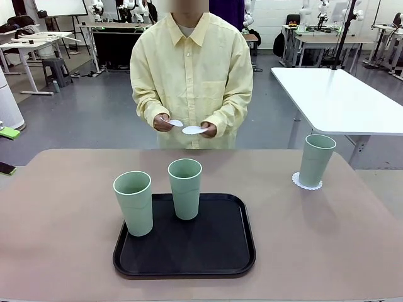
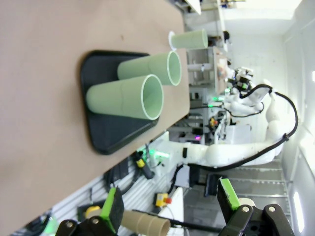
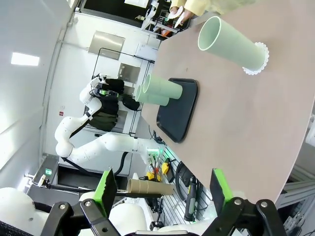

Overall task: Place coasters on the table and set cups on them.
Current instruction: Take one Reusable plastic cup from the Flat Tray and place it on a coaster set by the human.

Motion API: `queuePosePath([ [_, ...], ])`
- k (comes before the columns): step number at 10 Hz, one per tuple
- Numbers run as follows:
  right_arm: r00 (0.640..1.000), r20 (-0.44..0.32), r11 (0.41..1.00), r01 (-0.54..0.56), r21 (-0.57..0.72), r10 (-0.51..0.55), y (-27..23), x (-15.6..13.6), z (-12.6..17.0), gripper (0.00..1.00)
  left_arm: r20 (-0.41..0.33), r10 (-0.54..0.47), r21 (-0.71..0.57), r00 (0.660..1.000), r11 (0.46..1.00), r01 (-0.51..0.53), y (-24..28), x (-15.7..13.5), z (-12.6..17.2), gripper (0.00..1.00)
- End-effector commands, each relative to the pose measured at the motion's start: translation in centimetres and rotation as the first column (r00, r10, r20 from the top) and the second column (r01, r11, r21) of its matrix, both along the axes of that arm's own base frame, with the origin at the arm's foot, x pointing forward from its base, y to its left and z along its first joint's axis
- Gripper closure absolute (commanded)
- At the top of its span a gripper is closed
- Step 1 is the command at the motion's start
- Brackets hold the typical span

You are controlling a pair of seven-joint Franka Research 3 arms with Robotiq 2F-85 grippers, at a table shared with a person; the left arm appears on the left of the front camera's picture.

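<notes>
Both my grippers stand wide open and hold nothing: left gripper (image 2: 170, 194), right gripper (image 3: 162, 179).

I count three cups. Two cups (image 1: 133, 202) (image 1: 185, 187) stand upright on one black tray (image 1: 189, 255), well ahead of my left jaws and apart from them. Seen from my right jaws, they are far off, beyond the third cup (image 1: 316, 160). That one stands alone on the table (image 1: 63, 220), ahead of my right jaws and nearer to them than the tray, though still well clear.

I count three coasters. One coaster (image 1: 306, 183) lies under that lone cup. The other two coasters (image 1: 175, 123) (image 1: 193, 129) are in the person's hands (image 1: 162, 123) (image 1: 208, 129), beyond the table's far edge, farthest from both jaws.
</notes>
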State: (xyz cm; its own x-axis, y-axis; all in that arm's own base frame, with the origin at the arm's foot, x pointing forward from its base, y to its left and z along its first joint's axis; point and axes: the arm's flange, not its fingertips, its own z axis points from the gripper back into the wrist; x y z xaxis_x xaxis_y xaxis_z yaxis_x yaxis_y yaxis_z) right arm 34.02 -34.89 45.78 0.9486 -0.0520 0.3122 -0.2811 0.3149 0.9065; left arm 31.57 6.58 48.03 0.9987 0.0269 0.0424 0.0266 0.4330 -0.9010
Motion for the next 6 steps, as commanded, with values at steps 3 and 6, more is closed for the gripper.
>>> queuePosePath([
  [3, 1.0, 0.002, 1.0, 0.001, -0.004, -0.001, 0.05, -0.07, 0.26, 0.0, 0.018, -0.003, -0.018, 1.0, 1.0, 0.003, 0.07, 0.0, 0.06, 0.0],
  [6, 1.0, 0.002, 1.0, 0.001, -0.004, -0.001, 0.05, -0.07, 0.26, 0.0, 0.018, -0.003, -0.018, 1.0, 1.0, 0.003, 0.07, 0.0, 0.06, 0.0],
])
